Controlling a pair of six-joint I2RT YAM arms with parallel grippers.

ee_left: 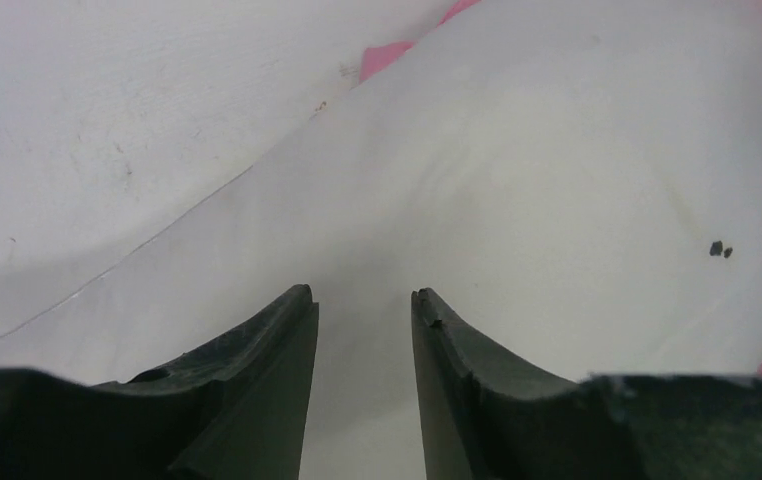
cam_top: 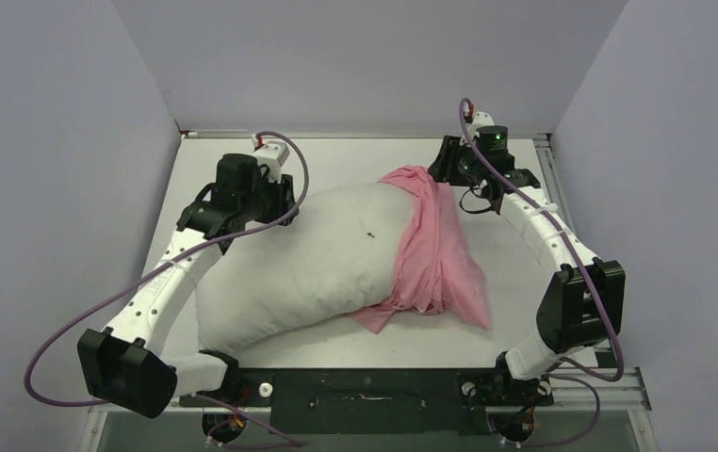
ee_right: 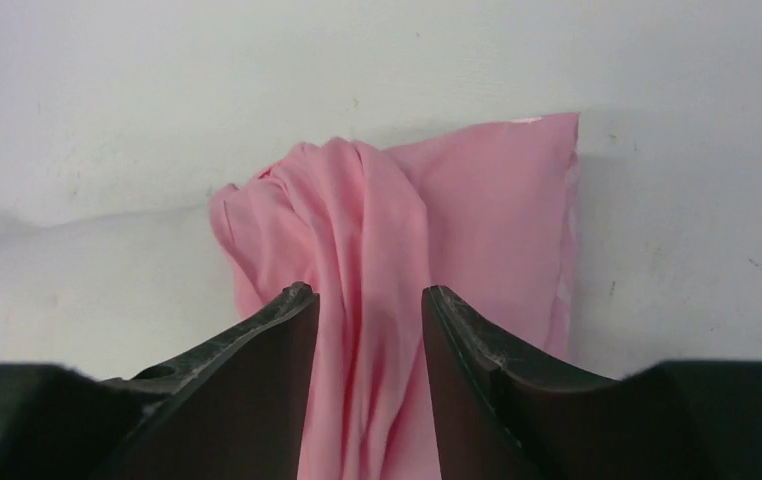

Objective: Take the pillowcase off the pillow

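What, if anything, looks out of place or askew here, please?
The shiny pink satin pillowcase is bunched askew around only one end of the plump white pillow, most of which lies bare; small dark specks mark it.

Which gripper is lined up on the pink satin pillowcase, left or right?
The right gripper: the bunched pink satin pillowcase shows between its parted fingers. The left gripper has only the plump white pillow between its fingers.
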